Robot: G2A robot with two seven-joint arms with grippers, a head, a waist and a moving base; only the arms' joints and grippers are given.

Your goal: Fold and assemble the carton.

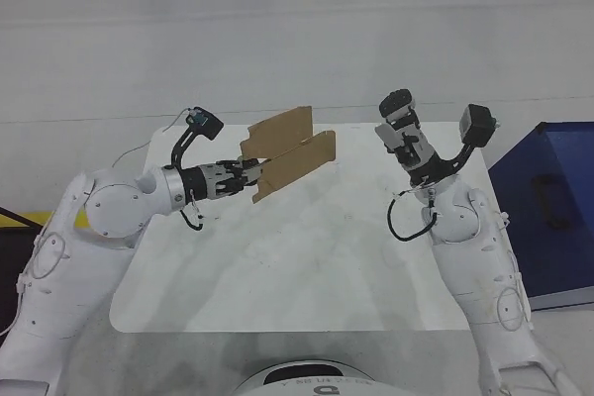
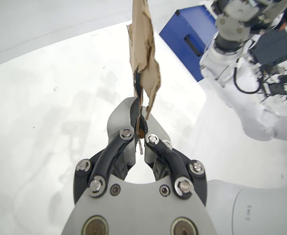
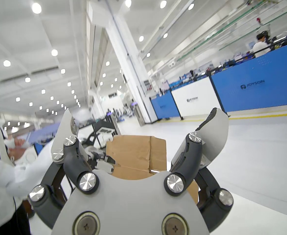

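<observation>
While the left gripper (image 2: 139, 123) pinches the flat carton (image 1: 292, 153) over the far edge of the table (image 1: 277, 277), the open, empty right gripper (image 1: 401, 119) should probably grab a flap next.

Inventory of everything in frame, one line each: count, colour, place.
carton: 1, brown, unassembled, held off the table over its far left part
table: 1, white, in front of the robot
box: 1, blue, past the table's right edge
partitions: several, blue and white, in the hall behind
left gripper: 1, grey and black, shut on the carton's left edge
right gripper: 1, grey and black, open, raised over the table's far right corner, apart from the carton
</observation>
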